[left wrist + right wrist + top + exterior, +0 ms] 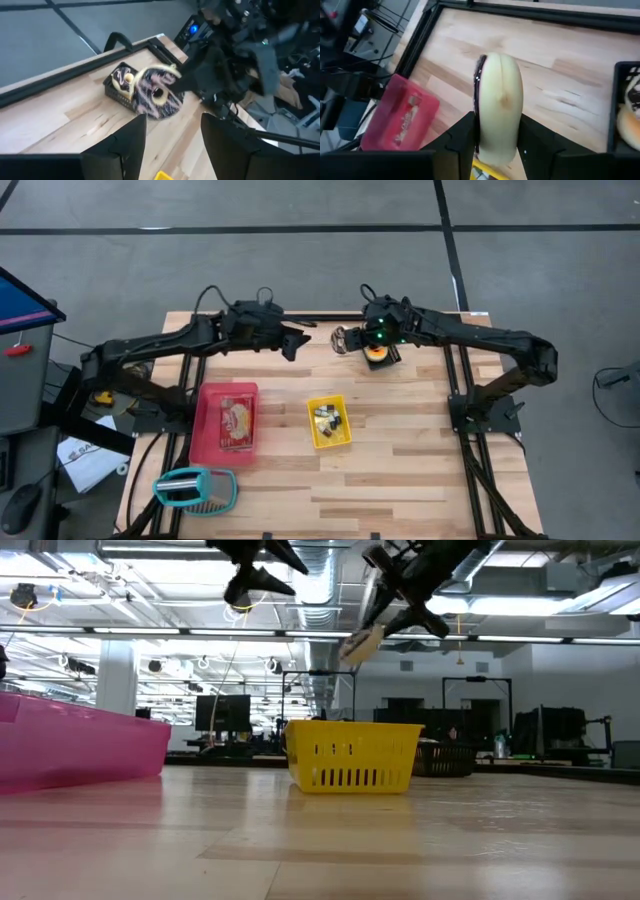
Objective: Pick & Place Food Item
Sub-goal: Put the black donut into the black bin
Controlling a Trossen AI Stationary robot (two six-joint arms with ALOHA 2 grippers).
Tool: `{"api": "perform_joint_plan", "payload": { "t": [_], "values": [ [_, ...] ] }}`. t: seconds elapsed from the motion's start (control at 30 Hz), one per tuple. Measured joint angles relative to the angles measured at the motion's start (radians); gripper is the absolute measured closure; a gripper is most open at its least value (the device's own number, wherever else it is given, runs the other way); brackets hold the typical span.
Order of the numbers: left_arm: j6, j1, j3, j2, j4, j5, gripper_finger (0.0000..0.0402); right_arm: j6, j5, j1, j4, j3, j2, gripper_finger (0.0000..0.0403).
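Note:
My right gripper [352,338] is shut on a food item [499,107], a pale yellow ring doughnut with a dark side. It hangs high above the far middle of the table, and shows in the low view as a food item [362,643] well above the yellow basket [352,755]. My left gripper [296,342] hangs open just to its left, fingers [127,145] apart with nothing between them, pointing toward the doughnut [152,92]. A black basket [378,354] holding more food stands under the right wrist. My right gripper pinches the food item between its two fingers [461,135], one on each flat side of its lower end [495,142]. The fingers slant downward from the table's right side. The doughnut stands out past the fingertips, lifted clear of the table and tilted.
A yellow basket [328,421] with small items sits mid-table, and a pink tray [225,423] holding a red packet lies to its left. A teal object [195,488] lies at the near left. Bare wood shows at the near right [420,470].

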Motion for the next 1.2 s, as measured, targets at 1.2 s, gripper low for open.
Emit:
{"api": "perform_joint_plan", "payload": {
  "t": [1.2],
  "values": [
    [-0.022, -0.223, 0.0, -0.21, -0.126, -0.28, 0.0215, 0.282, -0.07, -0.282, 0.616, -0.872, -0.46, 0.0278]
  ]
}}
